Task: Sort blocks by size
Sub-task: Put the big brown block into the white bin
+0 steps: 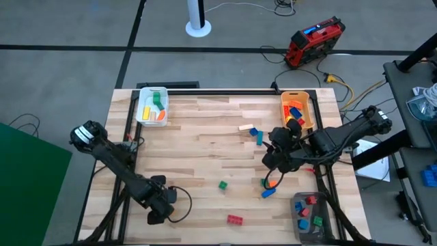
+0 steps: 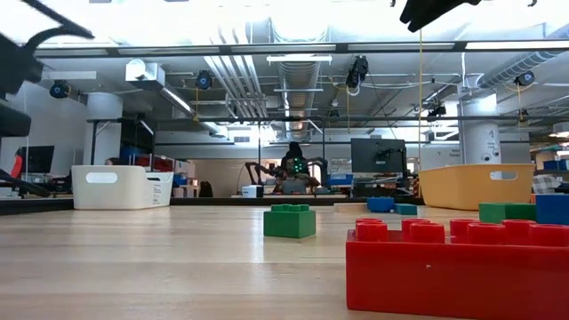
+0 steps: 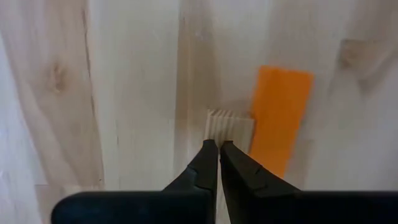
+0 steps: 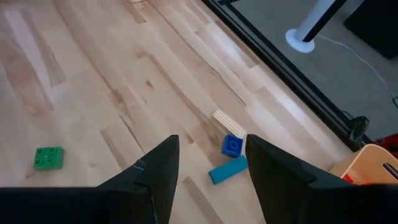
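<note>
Loose blocks lie scattered over the right half of the high view: a small green block (image 1: 222, 184) sits alone at lower centre, a long red block (image 1: 235, 219) lies flat below it near the bottom edge, and a blue block (image 1: 268, 193) lies tilted to their right. Above centre, a pale beige block (image 1: 246, 128) lies just beside a small blue block (image 1: 254, 131) and a light-blue long block (image 1: 259, 138). Others show in the bins at upper left, upper right and lower right.
</note>
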`<move>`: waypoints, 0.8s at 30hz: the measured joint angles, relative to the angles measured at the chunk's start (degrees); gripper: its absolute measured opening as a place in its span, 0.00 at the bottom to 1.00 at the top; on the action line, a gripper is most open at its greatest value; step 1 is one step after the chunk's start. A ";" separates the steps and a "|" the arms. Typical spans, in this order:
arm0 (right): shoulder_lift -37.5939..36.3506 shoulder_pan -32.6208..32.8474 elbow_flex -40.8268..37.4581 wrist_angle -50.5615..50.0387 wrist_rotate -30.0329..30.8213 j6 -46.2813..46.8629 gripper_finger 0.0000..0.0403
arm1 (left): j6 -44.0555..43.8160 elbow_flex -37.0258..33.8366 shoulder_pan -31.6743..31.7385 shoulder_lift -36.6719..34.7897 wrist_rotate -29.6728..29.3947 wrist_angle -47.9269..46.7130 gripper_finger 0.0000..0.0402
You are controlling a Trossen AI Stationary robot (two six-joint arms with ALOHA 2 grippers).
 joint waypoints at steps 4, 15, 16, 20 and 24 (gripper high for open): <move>0.00 0.00 0.00 0.03 0.96 0.00 0.42 | -0.09 -0.64 0.25 0.27 -0.01 0.39 0.00; 0.00 0.00 -0.02 0.31 1.46 0.00 0.39 | 0.61 -3.42 5.95 -8.24 -4.49 -0.50 0.00; 0.00 0.00 -0.02 0.31 1.47 0.00 0.39 | 1.05 -3.43 6.65 -9.46 -4.59 -0.57 0.00; 0.00 0.00 -0.02 0.33 1.46 0.12 0.40 | 1.36 -3.43 7.48 -13.75 -4.51 -0.57 0.00; 0.01 0.00 -0.02 0.86 1.46 0.42 0.41 | -1.77 -3.72 5.57 -16.43 -4.51 -0.86 0.01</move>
